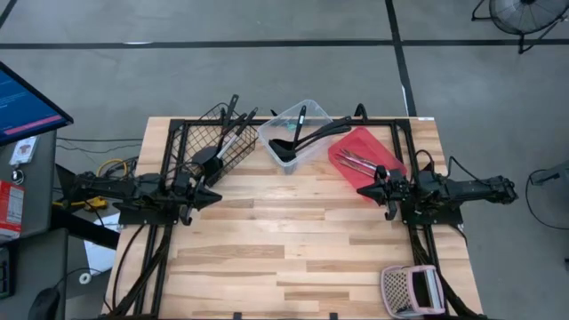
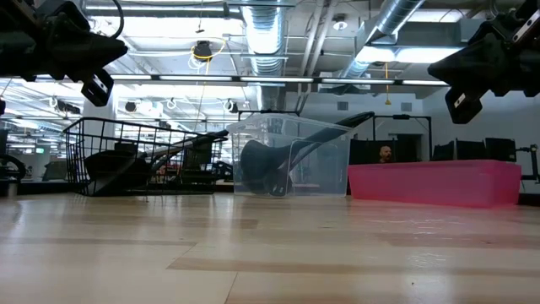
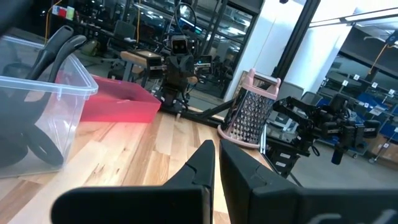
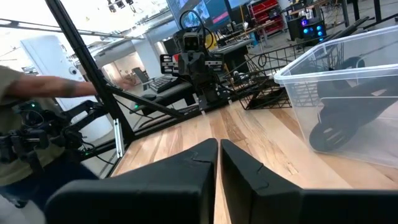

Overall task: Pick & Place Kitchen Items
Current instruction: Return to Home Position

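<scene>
The kitchen items lie in three containers at the table's far side. Black spatulas and steel-handled pieces rest in the black wire basket, their handles sticking out over its rim. Black ladles and spoons lean in the clear tub. Thin silver pieces lie in the red tray. My left gripper is shut and empty at the table's left, held above the wood. My right gripper is shut and empty at the right, beside the red tray's near edge. Both point toward the table's middle.
A pinkish-white perforated boxy item lies at the table's near right corner. A black frame runs along the table's far and side edges. Bare wood stretches between the two grippers. A person's arm shows beyond the table's left.
</scene>
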`<action>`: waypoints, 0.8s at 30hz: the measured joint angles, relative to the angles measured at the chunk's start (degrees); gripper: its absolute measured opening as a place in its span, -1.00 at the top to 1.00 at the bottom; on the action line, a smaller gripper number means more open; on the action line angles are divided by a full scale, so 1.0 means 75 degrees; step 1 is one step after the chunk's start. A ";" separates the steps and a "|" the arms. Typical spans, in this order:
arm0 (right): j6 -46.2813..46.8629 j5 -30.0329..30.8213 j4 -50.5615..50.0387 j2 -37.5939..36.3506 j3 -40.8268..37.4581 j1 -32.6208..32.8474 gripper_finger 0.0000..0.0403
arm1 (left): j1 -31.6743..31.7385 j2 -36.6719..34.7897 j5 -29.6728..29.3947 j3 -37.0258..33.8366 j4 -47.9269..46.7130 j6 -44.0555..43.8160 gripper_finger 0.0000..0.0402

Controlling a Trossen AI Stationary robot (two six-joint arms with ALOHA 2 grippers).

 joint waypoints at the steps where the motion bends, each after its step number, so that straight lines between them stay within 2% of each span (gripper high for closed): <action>1: 0.0000 0.0000 -0.0002 0.0000 -0.0001 0.0000 0.91 | 0.0000 0.0000 0.0000 0.0000 0.0001 0.0000 0.96; 24: 0.0000 0.0000 -0.0002 0.0003 -0.0003 0.0000 0.90 | -0.0001 0.0000 0.0000 0.0000 0.0059 0.0000 0.96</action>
